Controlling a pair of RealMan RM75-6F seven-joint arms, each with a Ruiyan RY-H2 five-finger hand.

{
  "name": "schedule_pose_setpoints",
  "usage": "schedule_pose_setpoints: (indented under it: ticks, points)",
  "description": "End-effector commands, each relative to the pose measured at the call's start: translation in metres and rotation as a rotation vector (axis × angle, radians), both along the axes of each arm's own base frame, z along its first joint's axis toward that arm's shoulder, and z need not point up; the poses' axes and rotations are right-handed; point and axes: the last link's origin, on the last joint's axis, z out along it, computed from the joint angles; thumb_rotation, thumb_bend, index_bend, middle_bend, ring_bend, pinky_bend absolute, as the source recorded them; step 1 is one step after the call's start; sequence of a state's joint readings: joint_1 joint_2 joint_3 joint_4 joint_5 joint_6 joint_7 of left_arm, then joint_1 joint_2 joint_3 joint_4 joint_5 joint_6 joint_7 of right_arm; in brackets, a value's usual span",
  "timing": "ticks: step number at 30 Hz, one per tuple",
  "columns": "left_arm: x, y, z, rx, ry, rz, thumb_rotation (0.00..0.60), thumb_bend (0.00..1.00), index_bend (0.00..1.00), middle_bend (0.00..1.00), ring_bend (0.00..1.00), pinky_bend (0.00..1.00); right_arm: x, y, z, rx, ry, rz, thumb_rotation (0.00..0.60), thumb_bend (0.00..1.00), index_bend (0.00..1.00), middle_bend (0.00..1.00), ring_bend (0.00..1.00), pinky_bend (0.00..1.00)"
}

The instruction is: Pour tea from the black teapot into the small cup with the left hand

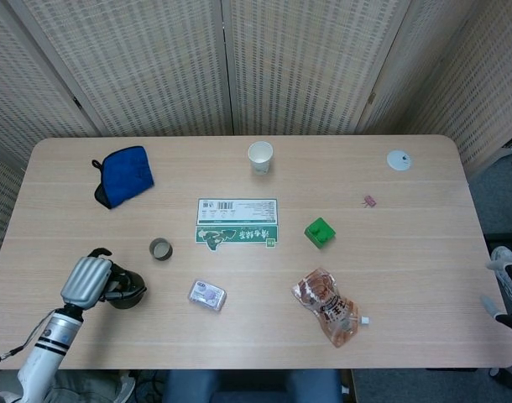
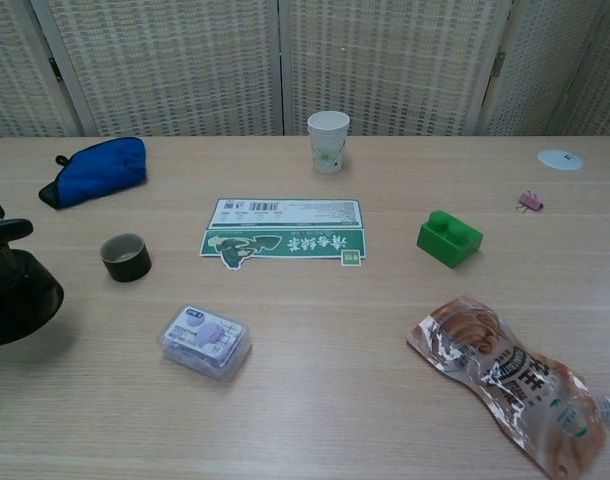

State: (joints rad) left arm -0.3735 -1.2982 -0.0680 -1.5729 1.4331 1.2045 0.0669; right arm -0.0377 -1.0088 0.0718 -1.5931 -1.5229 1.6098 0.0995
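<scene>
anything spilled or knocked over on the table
No spill shows. The small cup and paper cup stand upright, and the left hand holds the teapot clear of the table. The snack pouch is lying flat, as are the green card and the white disc.

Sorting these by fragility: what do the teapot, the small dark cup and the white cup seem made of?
Black teapot: likely glazed ceramic or cast iron; dark with a dull sheen. Small cup: probably glazed ceramic; thick rim, dark olive gloss. White cup: looks like paper; thin tapered wall, matte, faint print.
</scene>
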Motion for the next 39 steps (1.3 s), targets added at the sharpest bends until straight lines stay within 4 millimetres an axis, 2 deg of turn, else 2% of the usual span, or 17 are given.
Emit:
schedule_pose_setpoints:
  ticks: [1,3,6,7,12,22,26,30,39]
  points:
    - [0.005,0.005,0.003,0.03,-0.017,0.003,0.184,0.14,1.0,1.0,0.99,0.35,0.001,-0.001,0.0,0.0,0.0,0.003,0.6,0.17,0.38,0.35,0.26,0.2]
    - [0.008,0.008,0.004,0.044,-0.021,0.004,0.228,0.16,1.0,1.0,0.99,0.37,0.001,-0.001,0.001,0.001,0.0,0.007,0.6,0.17,0.38,0.35,0.26,0.2]
    - [0.01,0.012,0.005,0.061,-0.023,0.005,0.329,0.21,1.0,1.0,0.99,0.38,0.002,-0.001,0.001,0.001,-0.001,0.009,0.6,0.17,0.38,0.35,0.26,0.2]
    - [0.011,0.013,0.005,0.065,-0.025,0.006,0.343,0.22,1.0,1.0,0.99,0.39,0.002,-0.001,0.001,0.001,0.0,0.008,0.6,0.17,0.38,0.35,0.26,0.2]
    - [0.013,0.021,0.007,0.089,-0.038,0.019,0.344,0.25,1.0,1.0,1.0,0.41,0.002,0.0,0.001,0.003,-0.001,0.007,0.6,0.17,0.38,0.35,0.26,0.2]
    - [0.018,0.034,0.007,0.105,-0.044,0.017,0.352,0.36,1.0,1.0,1.0,0.44,0.006,-0.002,0.005,-0.016,0.012,0.018,0.6,0.17,0.38,0.34,0.26,0.2]
    - [0.021,0.039,0.005,0.104,-0.037,-0.001,0.4,0.37,1.0,1.0,1.0,0.44,0.009,-0.003,0.009,-0.04,0.018,0.026,0.6,0.17,0.38,0.34,0.26,0.2]
    - [0.023,0.044,0.003,0.106,-0.028,-0.022,0.497,0.39,1.0,1.0,1.0,0.44,0.011,-0.003,0.01,-0.042,0.02,0.024,0.6,0.17,0.38,0.34,0.26,0.2]
    - [0.026,0.055,-0.002,0.116,0.004,-0.054,0.54,0.4,1.0,1.0,1.0,0.44,0.01,-0.002,0.009,-0.032,0.021,0.006,0.6,0.17,0.38,0.34,0.26,0.2]
